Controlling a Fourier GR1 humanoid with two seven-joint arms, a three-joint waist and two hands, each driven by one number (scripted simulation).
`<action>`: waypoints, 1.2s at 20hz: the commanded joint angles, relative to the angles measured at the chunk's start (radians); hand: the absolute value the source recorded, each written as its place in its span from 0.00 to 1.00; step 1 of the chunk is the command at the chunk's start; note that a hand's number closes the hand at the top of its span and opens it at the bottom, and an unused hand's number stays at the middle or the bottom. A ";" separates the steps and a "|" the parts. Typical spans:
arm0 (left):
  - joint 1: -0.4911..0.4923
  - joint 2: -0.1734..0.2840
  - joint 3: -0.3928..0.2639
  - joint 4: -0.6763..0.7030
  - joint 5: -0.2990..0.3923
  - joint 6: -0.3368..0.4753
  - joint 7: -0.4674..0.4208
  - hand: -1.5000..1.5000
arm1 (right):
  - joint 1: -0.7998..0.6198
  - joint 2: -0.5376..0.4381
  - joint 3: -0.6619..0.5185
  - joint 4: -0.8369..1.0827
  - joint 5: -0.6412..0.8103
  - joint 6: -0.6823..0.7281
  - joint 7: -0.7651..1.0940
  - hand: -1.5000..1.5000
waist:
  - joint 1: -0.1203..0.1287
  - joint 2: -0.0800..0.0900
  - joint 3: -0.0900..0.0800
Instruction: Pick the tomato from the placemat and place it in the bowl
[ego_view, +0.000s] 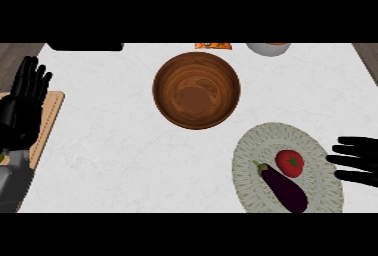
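Head view, looking steeply down on the white marbled surface (111, 150). I see the tomato (290, 163) lying on the round patterned placemat (255, 150) at lower right. Just beside it, touching or nearly so, lies a dark purple eggplant (284, 187), set diagonally on the same mat.

The wooden bowl (196, 90) stands at upper centre, well apart from the placemat, with nothing in it.

Right robot hand (356, 161): comes in from the right edge, fingers straight and spread, pointing left toward the placemat's rim. It holds nothing, and is close to the tomato but not touching it.

Left robot hand (22, 100): at the left edge, fingers straight and pointing up, open, resting and holding nothing. It lies over a tan wooden board (50, 117) at the surface's left side.

Along the far edge I note a dark flat object (85, 46), a small orange item (212, 46) and a pale rounded vessel (267, 48), all partly cut off.
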 joint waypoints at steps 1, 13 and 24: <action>0.027 0.023 0.014 -0.079 -0.004 0.000 0.064 0.50 | -0.075 0.082 0.104 0.087 0.089 0.046 -0.045 0.00 | 0.015 -0.001 0.000; 0.043 -0.039 0.070 -0.024 -0.042 -0.057 0.013 0.50 | -0.262 0.289 0.191 0.296 0.259 0.090 -0.008 0.00 | -0.003 -0.003 0.000; 0.003 -0.092 0.075 0.013 -0.093 -0.067 0.004 0.50 | -0.292 0.421 0.242 0.512 0.350 -0.055 -0.158 0.00 | -0.010 -0.002 0.000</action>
